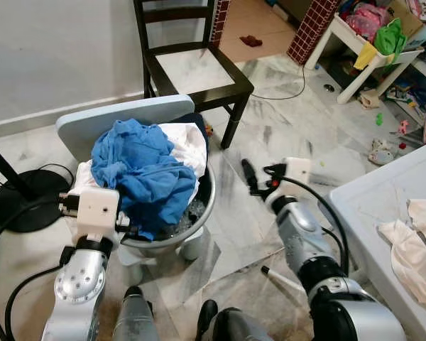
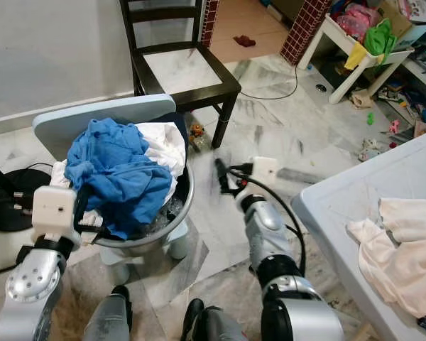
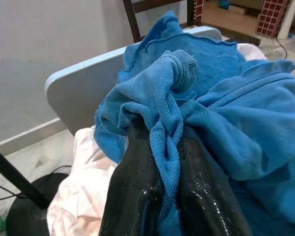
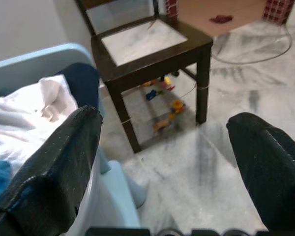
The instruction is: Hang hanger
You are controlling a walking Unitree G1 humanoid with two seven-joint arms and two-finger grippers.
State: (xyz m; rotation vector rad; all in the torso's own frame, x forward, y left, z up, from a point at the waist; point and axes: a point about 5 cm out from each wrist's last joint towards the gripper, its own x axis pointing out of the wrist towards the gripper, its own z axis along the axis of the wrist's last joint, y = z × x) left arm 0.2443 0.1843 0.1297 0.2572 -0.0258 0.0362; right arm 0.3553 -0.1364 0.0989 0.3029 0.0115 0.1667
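Left wrist view has the left gripper [image 3: 162, 162] pinching a fold of the blue garment [image 1: 145, 174], which lies heaped with white laundry [image 1: 188, 142] in a grey basin [image 1: 199, 213] before a dark wooden chair [image 1: 195, 67]. No hanger can be made out. The right gripper [image 4: 167, 147] hovers spread wide, holding nothing, over the marble floor [image 1: 291, 128] beside the basin.

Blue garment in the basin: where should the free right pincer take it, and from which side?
Grip the bunched ridge at the top of the blue garment, coming down from above. It lies heaped over the basin; the left pincer already pinches its near fold.
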